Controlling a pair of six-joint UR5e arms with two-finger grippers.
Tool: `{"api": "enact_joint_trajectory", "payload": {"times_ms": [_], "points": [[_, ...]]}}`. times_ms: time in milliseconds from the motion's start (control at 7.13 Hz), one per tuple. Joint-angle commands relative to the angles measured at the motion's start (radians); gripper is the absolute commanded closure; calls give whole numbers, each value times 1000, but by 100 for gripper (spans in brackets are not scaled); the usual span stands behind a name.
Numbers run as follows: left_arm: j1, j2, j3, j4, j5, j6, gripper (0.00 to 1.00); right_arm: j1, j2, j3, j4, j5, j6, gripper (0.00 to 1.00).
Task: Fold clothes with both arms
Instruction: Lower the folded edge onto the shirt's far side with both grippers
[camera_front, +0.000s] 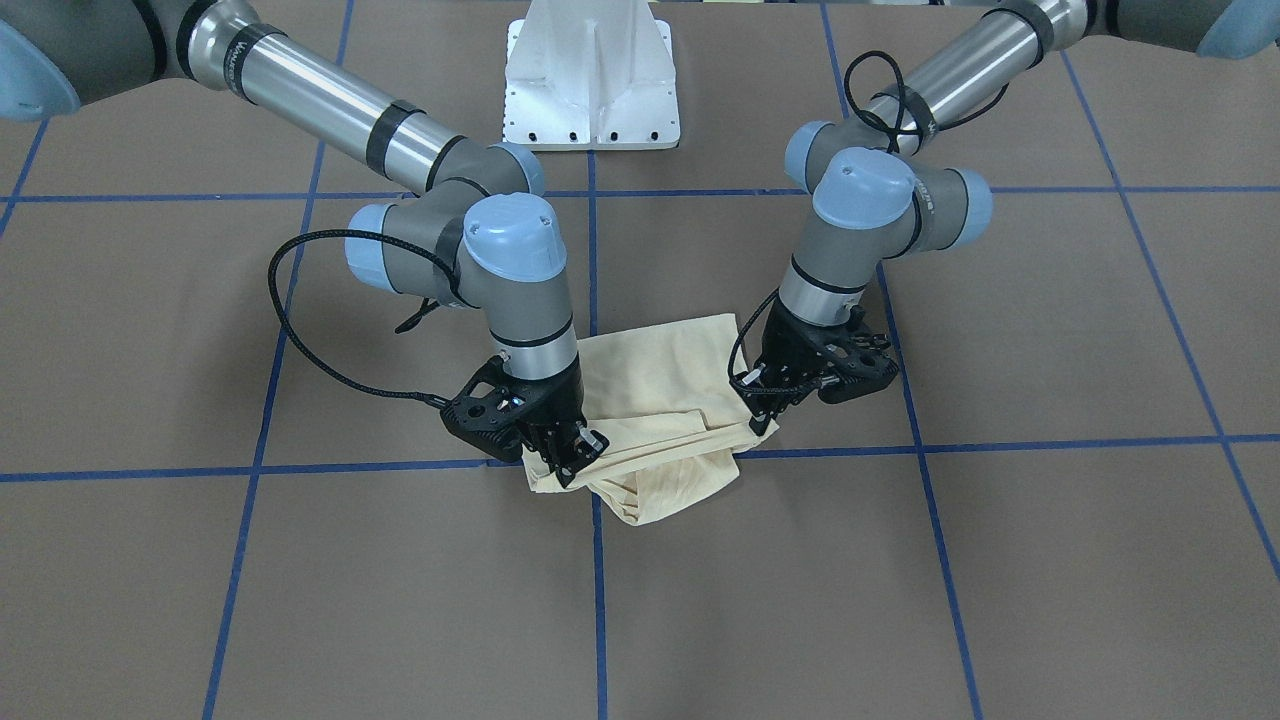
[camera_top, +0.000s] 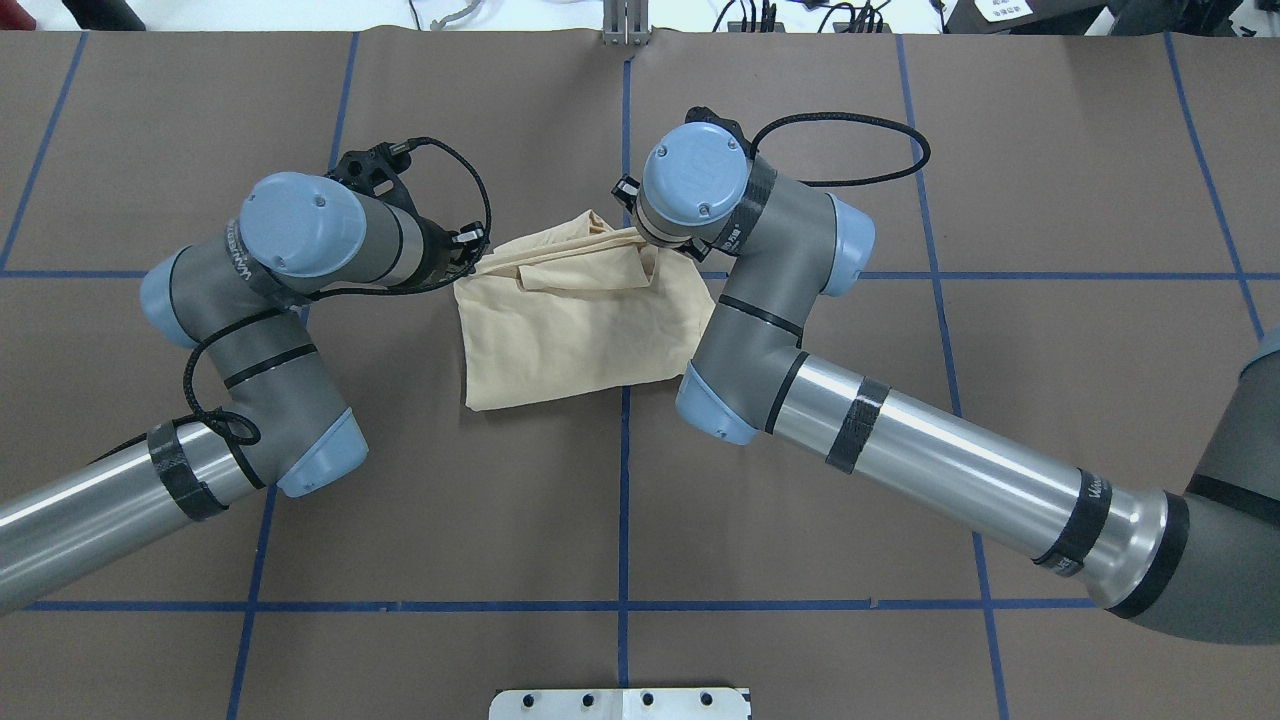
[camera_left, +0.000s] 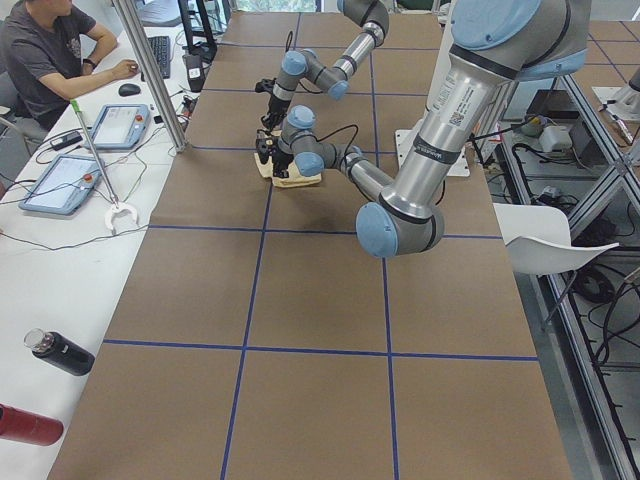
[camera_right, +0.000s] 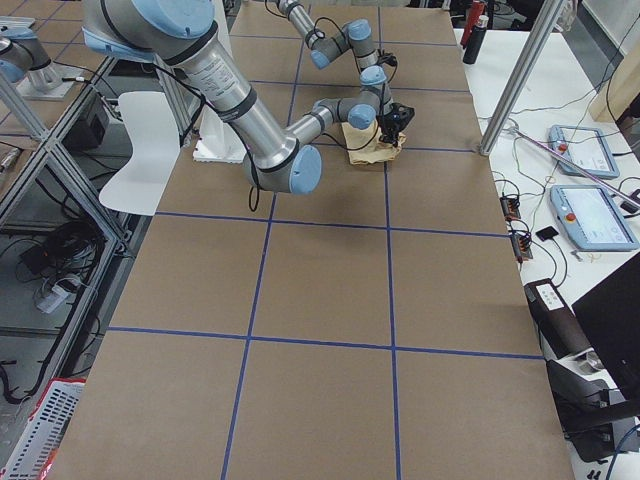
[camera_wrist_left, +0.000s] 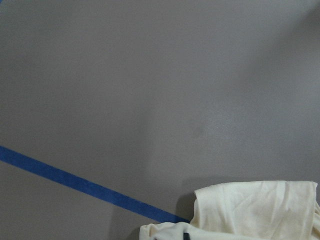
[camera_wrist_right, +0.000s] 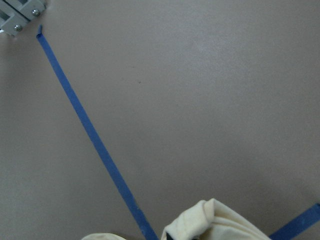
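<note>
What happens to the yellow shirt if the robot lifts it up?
Probably floppy: the shirt sags in folds between the left gripper and right gripper. It looks thin, so likely light. Pushed, it would probably bunch up, not slide flat.

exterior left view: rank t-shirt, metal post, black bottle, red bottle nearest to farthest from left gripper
From the left gripper:
1. T-shirt, gripped
2. metal post, table's edge
3. black bottle, desk foreground
4. red bottle, bottom-left corner
</note>
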Motion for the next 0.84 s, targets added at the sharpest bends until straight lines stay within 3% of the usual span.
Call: {"api": "enact_joint_trajectory", "payload": {"times_ms": [0, 140, 281, 421, 701], "points": [[1, -2, -4, -1, 0, 1, 100, 0, 0, -2, 15, -1, 0, 100], [0, -2, -8, 1, -3, 1, 100, 1, 0, -5, 38, -1, 0, 84], [1, -3, -11, -1, -3, 1, 42, 1, 0, -5, 43, 3, 1, 48], [0, -2, -17, 1, -2, 1, 0, 1, 0, -5, 43, 1, 1, 1], [-12, 5, -31, 2, -8, 4, 0, 9, -1, -4, 44, 3, 1, 0]]}}
